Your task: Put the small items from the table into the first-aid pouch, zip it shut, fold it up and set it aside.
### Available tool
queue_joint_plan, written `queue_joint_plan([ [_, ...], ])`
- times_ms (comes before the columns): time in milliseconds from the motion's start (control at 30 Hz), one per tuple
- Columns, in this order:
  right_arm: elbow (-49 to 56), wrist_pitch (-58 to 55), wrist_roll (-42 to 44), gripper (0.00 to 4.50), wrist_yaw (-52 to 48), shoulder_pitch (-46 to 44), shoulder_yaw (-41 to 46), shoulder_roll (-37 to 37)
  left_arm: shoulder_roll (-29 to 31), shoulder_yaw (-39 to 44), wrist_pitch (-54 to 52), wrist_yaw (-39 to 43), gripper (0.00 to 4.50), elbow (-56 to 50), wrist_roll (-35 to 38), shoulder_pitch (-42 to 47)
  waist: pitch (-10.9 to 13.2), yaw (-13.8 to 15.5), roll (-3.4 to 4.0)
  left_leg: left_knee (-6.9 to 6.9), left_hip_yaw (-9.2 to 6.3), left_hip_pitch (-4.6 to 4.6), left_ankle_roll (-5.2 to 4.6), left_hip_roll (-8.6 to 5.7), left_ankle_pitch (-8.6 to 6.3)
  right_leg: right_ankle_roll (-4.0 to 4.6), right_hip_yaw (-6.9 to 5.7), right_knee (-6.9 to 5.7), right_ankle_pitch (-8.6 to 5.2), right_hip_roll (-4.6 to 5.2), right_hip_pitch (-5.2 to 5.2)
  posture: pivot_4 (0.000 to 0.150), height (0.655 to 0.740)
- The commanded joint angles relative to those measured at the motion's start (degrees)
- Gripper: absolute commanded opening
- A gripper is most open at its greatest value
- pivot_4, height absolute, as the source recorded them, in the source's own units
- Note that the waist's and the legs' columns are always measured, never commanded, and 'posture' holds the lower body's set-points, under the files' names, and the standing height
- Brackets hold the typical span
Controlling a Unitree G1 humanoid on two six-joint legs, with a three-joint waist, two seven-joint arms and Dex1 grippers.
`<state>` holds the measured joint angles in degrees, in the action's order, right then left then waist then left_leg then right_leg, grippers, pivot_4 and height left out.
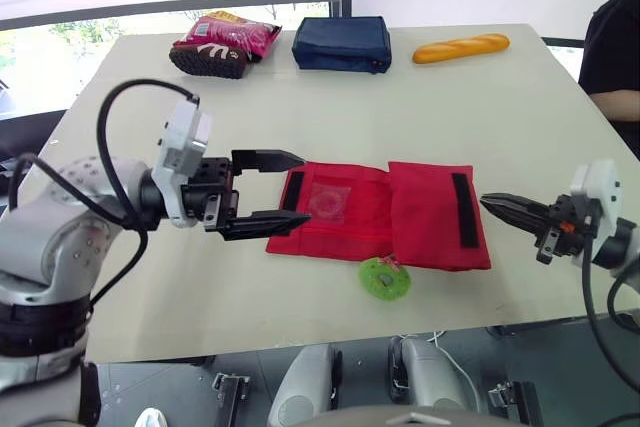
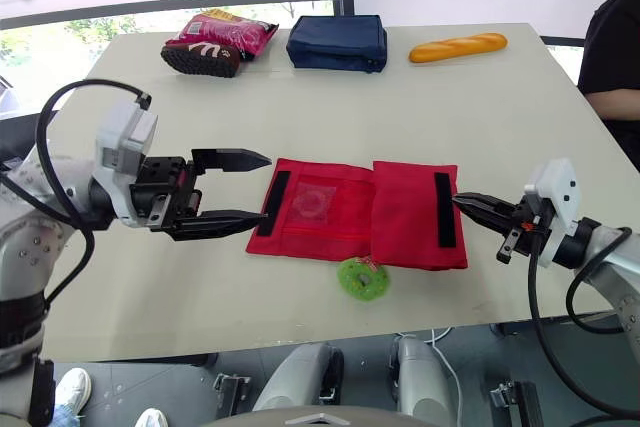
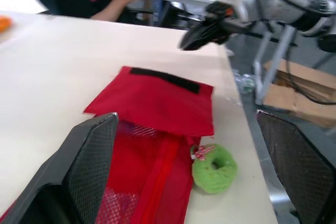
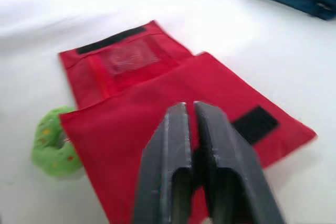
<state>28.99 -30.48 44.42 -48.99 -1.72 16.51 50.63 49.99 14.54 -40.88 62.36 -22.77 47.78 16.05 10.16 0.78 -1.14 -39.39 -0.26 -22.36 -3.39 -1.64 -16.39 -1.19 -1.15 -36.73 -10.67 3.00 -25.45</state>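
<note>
Left eye view: red pouch (image 1: 400, 212) unfolded (green ring (image 1: 386, 278) just beside)

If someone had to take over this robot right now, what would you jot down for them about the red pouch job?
Left end effector: open, empty, at the red pouch's left edge.
Right end effector: shut, empty, by the pouch's right edge.
Pouch lies spread on the table; a green ring lies outside it, at its near edge.
Done: a small packet seems to be inside.
Left: fold, set aside.
</note>
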Motion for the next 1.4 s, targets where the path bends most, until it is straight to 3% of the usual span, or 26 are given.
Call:
queue_joint_plan([
  [33, 4.1, -2.1, 2.9, 1.93, -1.1, -3.1, 0.3, 1.8, -1.6, 0.8, 0.0, -9.6, 4.50, -1.8, -4.9, -3.1, 0.0, 0.1, -0.03, 0.00, -0.05, -0.01, 0.00, 0.00, 0.00, 0.00, -0.04, 0.00, 0.00, -0.01, 0.00, 0.150, 0.7397],
  [100, 5.3, -3.5, 3.5, 3.05, -0.3, -4.8, 0.1, 2.4, -3.0, -0.5, -0.8, -16.0, 4.50, -1.2, -9.0, -5.0, 0.0, 0.2, -0.03, 0.00, -0.12, -0.04, 0.00, 0.00, 0.00, 0.01, -0.11, 0.01, 0.00, 0.00, 0.00, 0.150, 0.7397],
  [167, 6.3, -5.1, 4.2, 3.78, 0.0, -5.8, 0.1, 3.0, -4.7, -1.0, -2.1, -21.0, 4.50, -1.4, -10.9, -6.1, 0.0, 0.2, -0.01, 0.00, -0.11, -0.04, 0.00, -0.02, 0.00, 0.02, -0.10, 0.00, 0.01, 0.05, 0.01, 0.150, 0.7397],
  [200, 6.8, -5.8, 4.6, 4.40, 0.2, -6.2, 0.1, 3.3, -5.5, -1.1, -2.8, -22.8, 4.50, -1.6, -11.3, -6.5, 0.0, 0.2, -0.04, 0.00, -0.11, -0.04, 0.00, -0.04, 0.00, 0.02, -0.10, 0.00, 0.01, 0.08, 0.01, 0.150, 0.7397],
  [400, 8.4, -8.4, 5.7, 4.40, 2.1, -8.7, -0.2, 3.4, -10.5, -5.0, -7.8, -33.8, 4.50, -0.3, -16.8, -5.2, 0.0, 0.2, -0.05, -0.01, -0.16, -0.08, 0.01, -0.05, 0.00, 0.03, -0.15, 0.01, 0.02, 0.12, 0.01, 0.150, 0.7397],
  [800, 11.8, -12.8, 11.7, 4.40, 5.9, -12.8, 0.2, 3.5, -15.6, -12.1, -21.1, -33.6, 4.50, 3.8, -14.4, -4.6, -0.1, 0.3, -0.01, -0.02, -0.17, -0.04, 0.02, -0.06, 0.01, 0.04, -0.17, -0.01, 0.03, 0.13, 0.05, 0.150, 0.7397],
  [900, 13.5, -13.8, 13.9, 4.50, 8.2, -12.8, 0.0, 2.7, -16.1, -12.1, -21.5, -32.7, 3.70, 5.5, -14.6, -3.8, -0.1, 0.4, 0.05, 0.00, -0.17, 0.17, 0.00, -0.08, -0.01, 0.05, -0.17, 0.01, 0.02, 0.15, 0.24, 0.150, 0.7397],
  [1167, 14.3, -13.8, 14.1, 4.50, 9.9, -11.2, 0.3, 3.1, -18.1, -7.0, -23.1, -32.6, 0.13, 7.1, -12.0, -2.3, -0.1, 0.4, 0.05, 0.03, -0.23, 0.48, -0.07, -0.08, -0.06, 0.04, -0.23, 0.11, 0.00, 0.17, 0.60, 0.150, 0.7397],
  [1400, 14.1, -13.1, 12.5, 4.50, 8.2, -11.3, -0.1, 4.2, -8.9, -0.2, -21.4, -25.4, 0.05, 11.9, -10.6, -1.7, -0.1, -0.2, 0.02, 0.09, -0.23, 0.47, -0.06, -0.04, -0.05, 0.06, -0.24, 0.10, -0.01, 0.12, 0.54, 0.150, 0.7397],
])
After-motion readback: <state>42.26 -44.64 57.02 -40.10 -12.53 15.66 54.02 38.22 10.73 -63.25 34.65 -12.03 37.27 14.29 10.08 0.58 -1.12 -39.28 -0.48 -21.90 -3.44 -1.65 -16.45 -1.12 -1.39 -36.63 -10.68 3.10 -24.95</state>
